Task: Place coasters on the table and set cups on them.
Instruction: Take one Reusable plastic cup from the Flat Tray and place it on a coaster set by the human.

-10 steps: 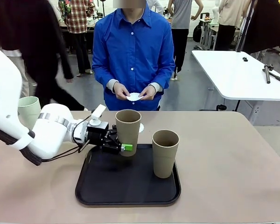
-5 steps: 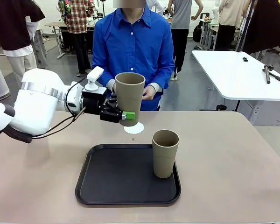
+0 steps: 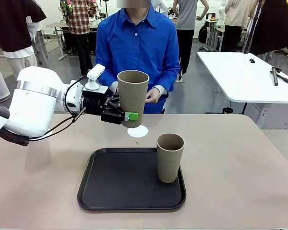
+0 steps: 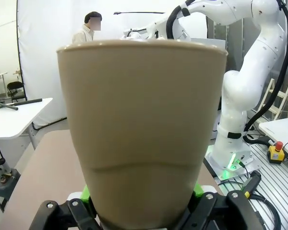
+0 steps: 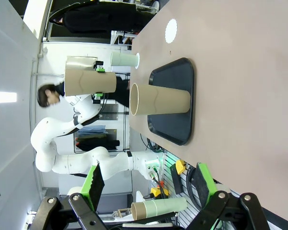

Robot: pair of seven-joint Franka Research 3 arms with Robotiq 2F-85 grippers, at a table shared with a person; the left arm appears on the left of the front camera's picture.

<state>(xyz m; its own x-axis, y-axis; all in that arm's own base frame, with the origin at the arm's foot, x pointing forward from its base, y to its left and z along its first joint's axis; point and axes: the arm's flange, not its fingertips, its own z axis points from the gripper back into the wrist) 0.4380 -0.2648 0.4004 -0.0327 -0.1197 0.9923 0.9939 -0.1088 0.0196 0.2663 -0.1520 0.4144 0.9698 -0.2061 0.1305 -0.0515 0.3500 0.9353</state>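
My left gripper (image 3: 126, 115) is shut on the lower part of a tan cup (image 3: 133, 96), holding it upright in the air, with a white lacy coaster (image 3: 138, 131) on the far middle of the beige table (image 3: 230, 158). The left wrist view shows that cup (image 4: 141, 129) close up between green pads (image 4: 86, 192). A second tan cup (image 3: 170, 157) stands on the right side of the black tray (image 3: 120, 184). My right gripper (image 5: 149, 190) is open and holds nothing, far from the tray (image 5: 178, 120). Its view shows a mint cup (image 5: 123, 58) standing beyond the tray.
A person in a blue shirt (image 3: 137, 52) stands at the far edge, hands (image 3: 152, 95) held together behind the lifted cup. A white table (image 3: 245, 76) stands at the back right. More stacked cups (image 5: 158, 207) lie off the table near my left arm.
My left gripper lifted the tan cup off the tray's left side and raised it almost straight up. In the last half second it barely moved.
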